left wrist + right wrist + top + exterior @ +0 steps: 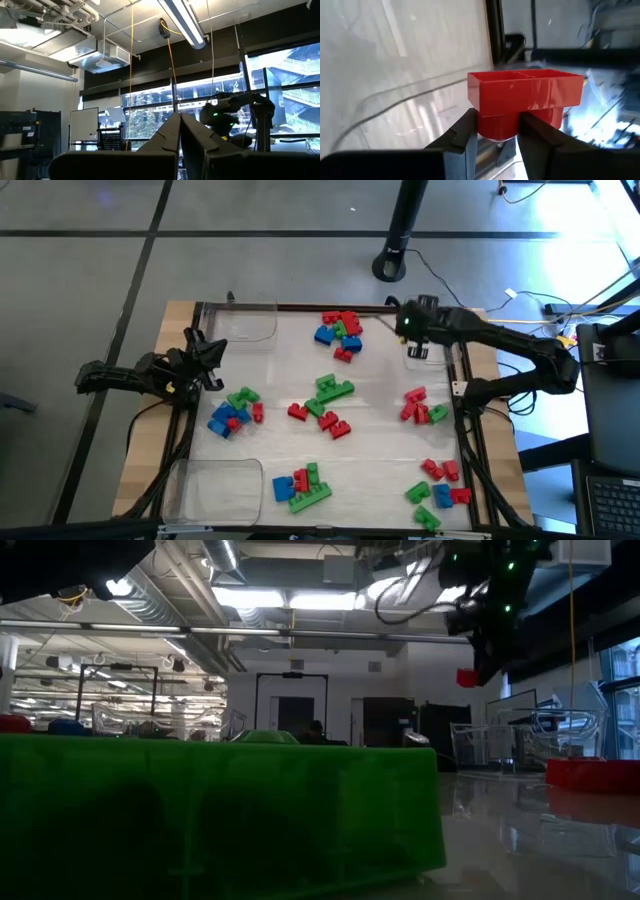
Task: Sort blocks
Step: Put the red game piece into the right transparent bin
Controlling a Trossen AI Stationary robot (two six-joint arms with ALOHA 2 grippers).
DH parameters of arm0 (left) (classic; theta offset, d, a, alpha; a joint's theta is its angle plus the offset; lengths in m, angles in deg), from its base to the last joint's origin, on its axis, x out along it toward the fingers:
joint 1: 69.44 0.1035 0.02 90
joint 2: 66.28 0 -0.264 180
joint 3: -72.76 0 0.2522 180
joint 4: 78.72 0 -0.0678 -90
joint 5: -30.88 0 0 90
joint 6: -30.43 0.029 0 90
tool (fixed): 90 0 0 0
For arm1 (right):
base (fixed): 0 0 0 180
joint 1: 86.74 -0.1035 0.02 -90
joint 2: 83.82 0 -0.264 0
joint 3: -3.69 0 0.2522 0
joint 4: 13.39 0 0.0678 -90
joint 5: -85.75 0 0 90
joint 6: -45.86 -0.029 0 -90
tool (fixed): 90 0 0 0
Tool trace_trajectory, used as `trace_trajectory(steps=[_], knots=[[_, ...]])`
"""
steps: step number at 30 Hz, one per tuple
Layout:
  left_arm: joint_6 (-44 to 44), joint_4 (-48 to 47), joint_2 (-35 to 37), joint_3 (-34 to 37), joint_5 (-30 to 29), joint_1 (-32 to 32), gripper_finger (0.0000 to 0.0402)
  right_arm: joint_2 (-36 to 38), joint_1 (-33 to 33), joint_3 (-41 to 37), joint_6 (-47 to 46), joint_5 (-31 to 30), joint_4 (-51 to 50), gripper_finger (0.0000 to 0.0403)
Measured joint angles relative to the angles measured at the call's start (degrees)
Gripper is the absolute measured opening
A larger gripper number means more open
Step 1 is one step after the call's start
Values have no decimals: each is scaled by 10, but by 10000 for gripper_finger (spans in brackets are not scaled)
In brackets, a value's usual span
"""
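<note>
Red, green and blue blocks lie in loose clusters on the white table, such as a far group [340, 332], a middle group [325, 405] and a near-right group [438, 490]. My right gripper [415, 345] hovers over the table's far right corner, shut on a red block [525, 95], which the low view also shows raised [467, 677]. My left gripper [210, 358] waits shut at the table's left side, pointing upward into the room [179, 120] and holding nothing. My right gripper pinches the red block between its two fingers by the narrower rounded part [495, 125] below the block's wide rectangular body. The fingers slant down from the right side. The block is lifted clear of the table, its hollow side facing the wrist camera.
Clear plastic trays sit at the far left [250, 325], the near left [215, 485] and under my right gripper at the far right [395, 100]. A large green block [220, 810] fills the low view's foreground. A dark frame [465, 420] borders the table's right side.
</note>
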Motion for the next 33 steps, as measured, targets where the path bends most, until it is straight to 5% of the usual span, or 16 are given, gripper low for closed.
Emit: trace_trajectory(steps=[14, 33], knots=[[3, 0, 0, 0, 0, 0, 4, -1, 147, -93, 39, 65, 79, 113], [3, 0, 0, 0, 0, 0, 4, -1, 152, -129, 39, 65, 113, 202]])
